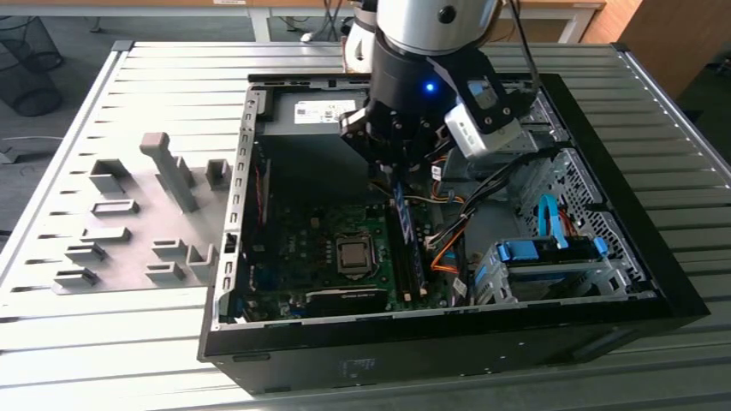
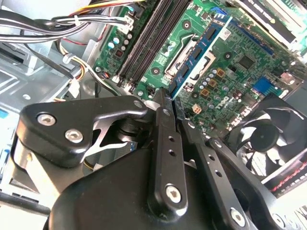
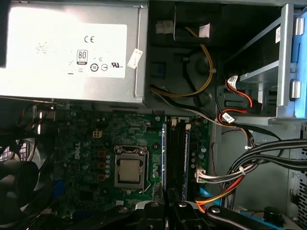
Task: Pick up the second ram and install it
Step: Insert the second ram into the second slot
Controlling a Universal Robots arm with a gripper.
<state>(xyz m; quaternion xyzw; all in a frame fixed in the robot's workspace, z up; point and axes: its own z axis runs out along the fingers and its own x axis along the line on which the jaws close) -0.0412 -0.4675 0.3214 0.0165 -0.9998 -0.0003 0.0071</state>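
My gripper (image 1: pixel 395 174) is lowered into the open computer case (image 1: pixel 639 257), above the motherboard (image 1: pixel 308 248). In both wrist views its black fingers are shut on the second ram (image 2: pixel 201 50), a narrow blue stick with black chips. The second ram (image 3: pixel 163 153) is held on edge and runs parallel to the long black memory slots (image 3: pixel 181 153), on their processor-socket side. In the exterior view the second ram (image 1: pixel 409 248) shows as a blue strip below the gripper. I cannot tell whether it touches a slot. The gripper (image 2: pixel 170 98) clamps it near its middle; the gripper (image 3: pixel 170 194) covers that part.
A grey holder plate (image 1: pixel 68 205) with plastic blocks lies at the exterior view's left of the case. Inside are the power supply (image 3: pixel 72 48), the processor socket (image 3: pixel 129 170), a fan (image 2: pixel 273 134), cable bundles (image 3: pixel 240 167) and a drive cage (image 1: pixel 549 257) with blue parts.
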